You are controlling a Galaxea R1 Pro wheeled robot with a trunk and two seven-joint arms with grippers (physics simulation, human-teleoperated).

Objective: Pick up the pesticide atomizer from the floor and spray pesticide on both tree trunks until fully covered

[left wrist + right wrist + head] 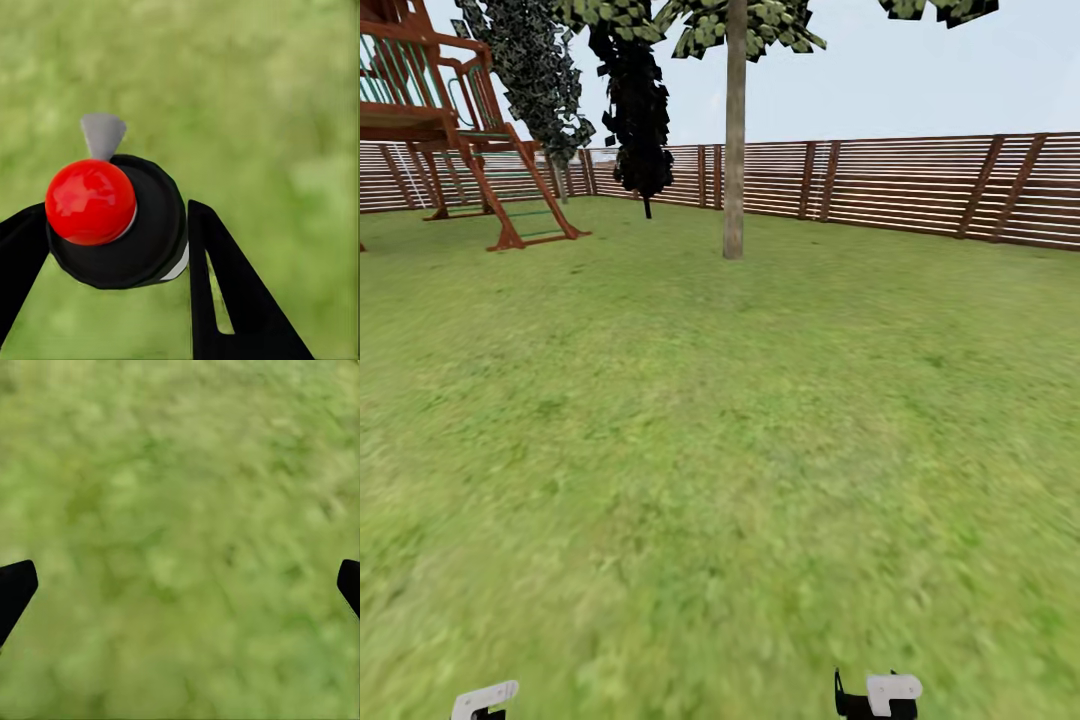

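The blurry green grass floor [690, 480] of the garden spreads wide across the head view, bounded at the back by a brown horizontal-slat wooden fence [900, 185]. At the far left stands a red-brown wooden play frame with a ladder [460, 130]. One tall tree with a straight bare grey-brown trunk [734, 140] rises from the lawn in the middle distance, well ahead of the robot, its leafy green crown [740, 25] cut by the picture's upper edge. Beside it, nearer the fence, stands a dark narrow conifer [635, 110].

The white tips of both arms show at the lower edge of the head view, well apart from the trunk.

In the left wrist view, the left gripper [112, 247] has its two black fingers [225, 292] closed around the pesticide atomizer [142, 225], a round black body topped by a shiny red ball, with a small grey nozzle [103, 135] jutting beyond it over the grass.

In the right wrist view, the right gripper [180, 585] is spread wide, its black fingertips [15, 589] at opposite edges with bare grass between them, holding nothing.
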